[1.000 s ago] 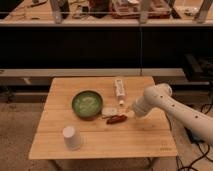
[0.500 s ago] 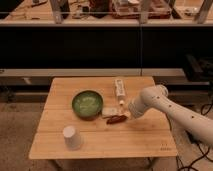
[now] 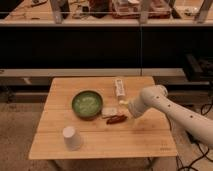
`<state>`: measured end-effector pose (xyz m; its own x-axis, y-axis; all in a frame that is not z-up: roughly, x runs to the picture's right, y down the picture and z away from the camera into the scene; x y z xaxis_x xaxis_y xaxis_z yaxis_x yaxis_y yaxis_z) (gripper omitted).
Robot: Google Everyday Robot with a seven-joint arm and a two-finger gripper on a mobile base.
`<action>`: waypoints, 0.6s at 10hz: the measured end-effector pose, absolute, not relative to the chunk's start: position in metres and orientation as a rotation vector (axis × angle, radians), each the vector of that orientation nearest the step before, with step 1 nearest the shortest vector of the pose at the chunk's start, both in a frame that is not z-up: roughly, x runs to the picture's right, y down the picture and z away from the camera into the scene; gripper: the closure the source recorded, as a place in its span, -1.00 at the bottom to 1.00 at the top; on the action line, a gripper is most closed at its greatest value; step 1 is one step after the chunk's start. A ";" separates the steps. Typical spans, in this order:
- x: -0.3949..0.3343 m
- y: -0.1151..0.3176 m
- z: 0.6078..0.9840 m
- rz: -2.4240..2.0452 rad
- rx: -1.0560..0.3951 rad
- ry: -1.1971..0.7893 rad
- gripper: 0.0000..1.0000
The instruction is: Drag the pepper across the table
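A small red pepper (image 3: 116,119) lies on the wooden table (image 3: 100,145), just right of centre. My gripper (image 3: 125,108) is at the end of the white arm that comes in from the right. It sits low over the table, just up and right of the pepper, close to it. I cannot tell if it touches the pepper.
A green bowl (image 3: 87,103) stands left of the pepper. A small pale packet (image 3: 109,111) lies between the bowl and the pepper. A white bottle-like item (image 3: 119,87) lies at the back. A white cup (image 3: 72,137) stands at the front left. A dark shelf unit runs behind the table.
The arm has moved left, bringing the gripper closer to the pepper. The pepper and the other objects have not visibly moved.
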<state>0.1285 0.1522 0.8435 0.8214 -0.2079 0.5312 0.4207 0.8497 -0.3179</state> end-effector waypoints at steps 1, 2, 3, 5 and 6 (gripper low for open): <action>0.128 0.151 0.848 -0.332 -0.443 -0.501 -0.60; 0.129 0.150 0.853 -0.308 -0.446 -0.491 -0.60; 0.132 0.149 0.856 -0.282 -0.447 -0.479 -0.60; 0.136 0.150 0.862 -0.230 -0.456 -0.456 -0.60; 0.133 0.151 0.864 -0.214 -0.464 -0.455 -0.60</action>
<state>0.1334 0.1510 0.8640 0.8784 -0.0961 0.4682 0.2993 0.8744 -0.3820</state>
